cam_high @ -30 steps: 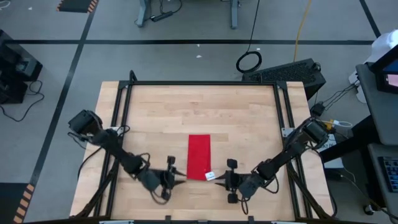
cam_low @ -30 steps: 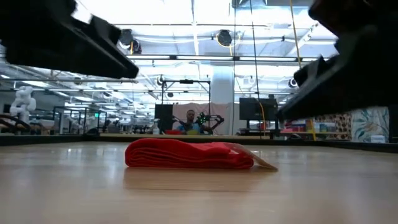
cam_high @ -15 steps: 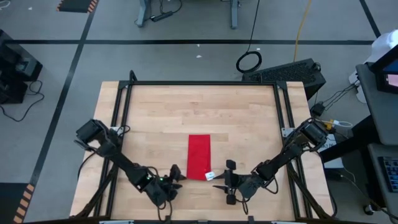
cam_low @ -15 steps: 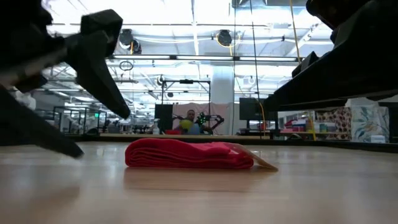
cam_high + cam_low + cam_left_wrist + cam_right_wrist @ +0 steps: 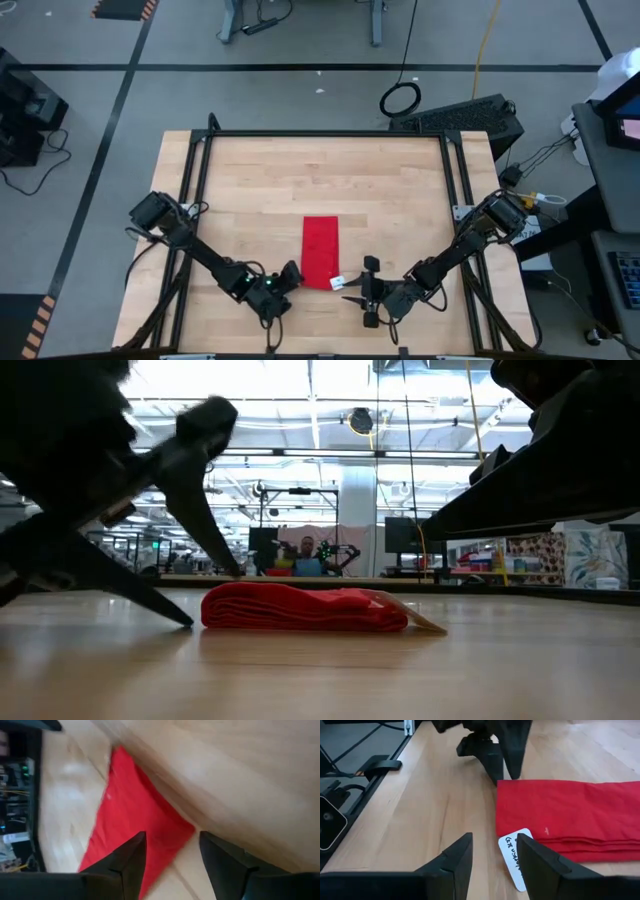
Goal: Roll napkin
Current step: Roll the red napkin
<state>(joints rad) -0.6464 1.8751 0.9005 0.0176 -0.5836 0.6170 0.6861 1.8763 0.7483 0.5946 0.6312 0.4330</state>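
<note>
The red napkin (image 5: 320, 252) is lying folded in a long strip on the wooden table (image 5: 300, 180), near the front edge. The left gripper (image 5: 289, 278) is reaching low, fingers spread and empty, at the napkin's near left corner. The right gripper (image 5: 352, 287) is waiting beside the white tag (image 5: 337, 283), fingers apart, holding nothing.

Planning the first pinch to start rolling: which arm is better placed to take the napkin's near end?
Left, probably. The left gripper, open, is at the napkin's near corner; the right gripper, open, sits just short of the white tag.
</note>
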